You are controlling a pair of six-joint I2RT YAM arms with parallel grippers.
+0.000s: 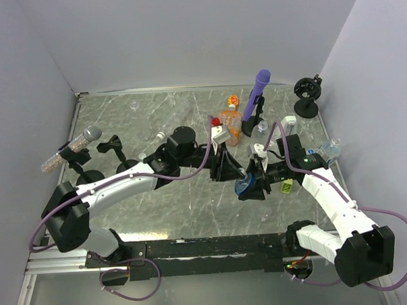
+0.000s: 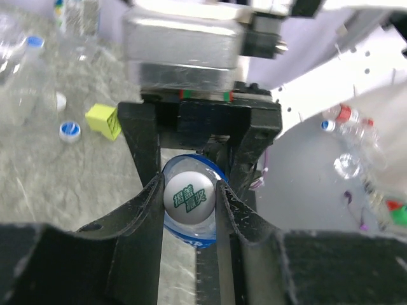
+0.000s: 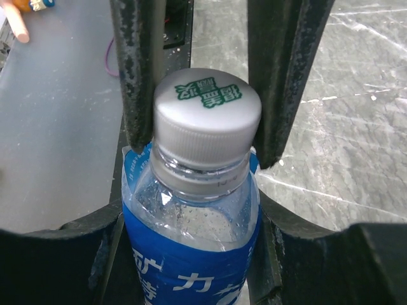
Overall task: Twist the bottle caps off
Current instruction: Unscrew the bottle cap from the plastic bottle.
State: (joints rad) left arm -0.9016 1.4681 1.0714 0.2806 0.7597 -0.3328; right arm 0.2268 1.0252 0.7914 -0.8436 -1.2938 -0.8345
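**Q:** Where is the bottle (image 3: 184,273), and what holds it?
**A:** It is clear plastic with a blue label, held between the two arms over the right-centre of the worktop (image 1: 179,211). The right jaws are clenched on the upper part of its labelled body. The top view does not show whether its base rests on the worktop.

**Q:** And the white cap (image 3: 206,101)?
**A:** It sits on the neck, not yet off. The left jaws grasp it, one finger (image 3: 135,76) against each side of the ribbed skirt, as both wrist views show.

**Q:** How is the bottle likely to handle?
**A:** The thin, clear wall suggests it is light and soft enough to buckle under a hard squeeze. How full it is cannot be told. The label is probably slick. The wall should be stiffest near the shoulder, so that is the sound place to hold. The mid-body would likely dent and twist.

**Q:** And the cap?
**A:** It is small, rigid and ribbed for purchase. It is best taken across its full width on the skirt, not on the smooth printed top. The pads could slip round the ribs, or the bottle could turn with the cap if the right jaws hold loosely.
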